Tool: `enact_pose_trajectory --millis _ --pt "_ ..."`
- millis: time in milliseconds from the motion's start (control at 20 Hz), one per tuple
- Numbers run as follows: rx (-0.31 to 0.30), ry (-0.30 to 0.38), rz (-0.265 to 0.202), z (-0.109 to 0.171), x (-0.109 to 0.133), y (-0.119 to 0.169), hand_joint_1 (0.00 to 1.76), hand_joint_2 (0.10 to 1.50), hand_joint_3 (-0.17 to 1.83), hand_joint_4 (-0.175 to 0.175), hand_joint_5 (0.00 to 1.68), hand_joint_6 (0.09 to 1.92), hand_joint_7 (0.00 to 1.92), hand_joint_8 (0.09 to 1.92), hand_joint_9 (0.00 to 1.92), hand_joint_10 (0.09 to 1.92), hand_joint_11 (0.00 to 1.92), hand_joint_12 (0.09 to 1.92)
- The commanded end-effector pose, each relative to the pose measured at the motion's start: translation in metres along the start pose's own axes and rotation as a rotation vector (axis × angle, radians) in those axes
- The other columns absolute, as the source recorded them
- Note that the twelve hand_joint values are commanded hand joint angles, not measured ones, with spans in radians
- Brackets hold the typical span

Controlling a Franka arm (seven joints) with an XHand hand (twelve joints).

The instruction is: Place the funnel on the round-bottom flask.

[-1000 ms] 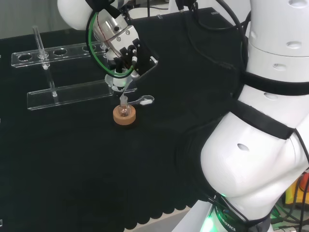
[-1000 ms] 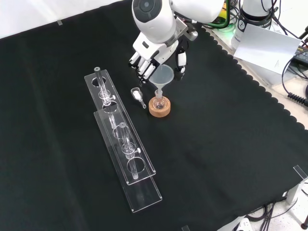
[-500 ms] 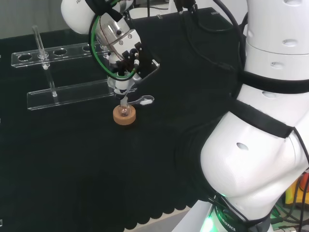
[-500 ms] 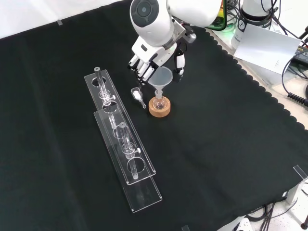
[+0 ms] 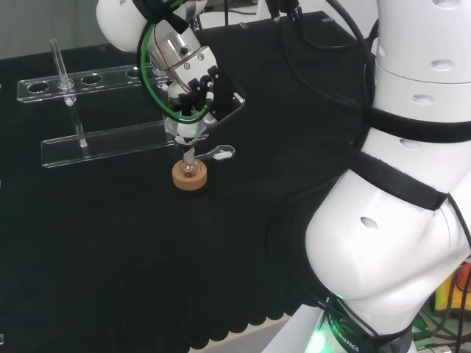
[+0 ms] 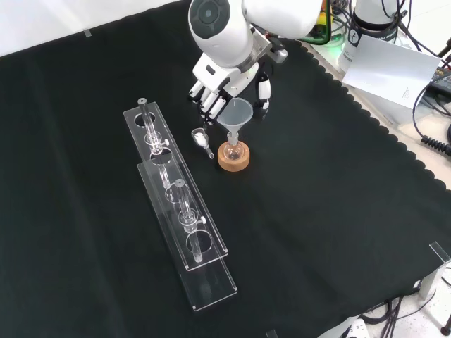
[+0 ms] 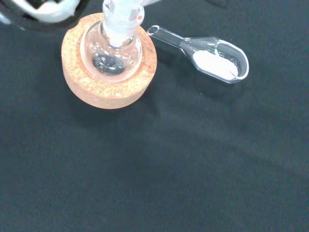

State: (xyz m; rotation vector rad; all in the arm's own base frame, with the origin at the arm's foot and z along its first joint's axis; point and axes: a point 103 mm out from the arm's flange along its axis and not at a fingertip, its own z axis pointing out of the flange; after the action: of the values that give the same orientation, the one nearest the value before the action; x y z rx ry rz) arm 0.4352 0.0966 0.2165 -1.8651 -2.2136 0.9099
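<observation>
The funnel (image 6: 237,113) stands upright with its stem inside the neck of the round-bottom flask (image 6: 233,149), which sits in a cork ring (image 6: 233,160) on the black surface (image 6: 338,211). In the front view the hand (image 6: 220,88) is just behind the funnel, its fingers (image 6: 208,100) on one side of the cone and the thumb (image 6: 263,89) on the other; I cannot tell if they touch the rim. A small glass scoop (image 7: 210,57) with white powder lies just beside the cork ring. One clear two-tier rack stands to the left in the front view.
</observation>
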Motion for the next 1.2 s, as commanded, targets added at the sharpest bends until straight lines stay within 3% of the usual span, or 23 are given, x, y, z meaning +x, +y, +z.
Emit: enact_pose_trajectory --millis 50,600,1200 --pt "-0.006 0.011 -0.003 0.0 0.0 -0.003 0.73 0.68 0.53 -0.057 0.32 0.25 0.14 0.78 0.49 0.75 0.09 1.41" --pt "-0.009 0.003 0.002 -0.002 0.004 -0.008 0.7 0.67 0.52 -0.054 0.32 0.14 0.1 0.76 0.45 0.75 0.07 1.42" --pt "-0.134 0.042 0.026 -0.025 -0.026 -0.033 0.69 0.67 0.5 -0.053 0.33 0.09 0.1 0.75 0.39 0.74 0.07 1.42"
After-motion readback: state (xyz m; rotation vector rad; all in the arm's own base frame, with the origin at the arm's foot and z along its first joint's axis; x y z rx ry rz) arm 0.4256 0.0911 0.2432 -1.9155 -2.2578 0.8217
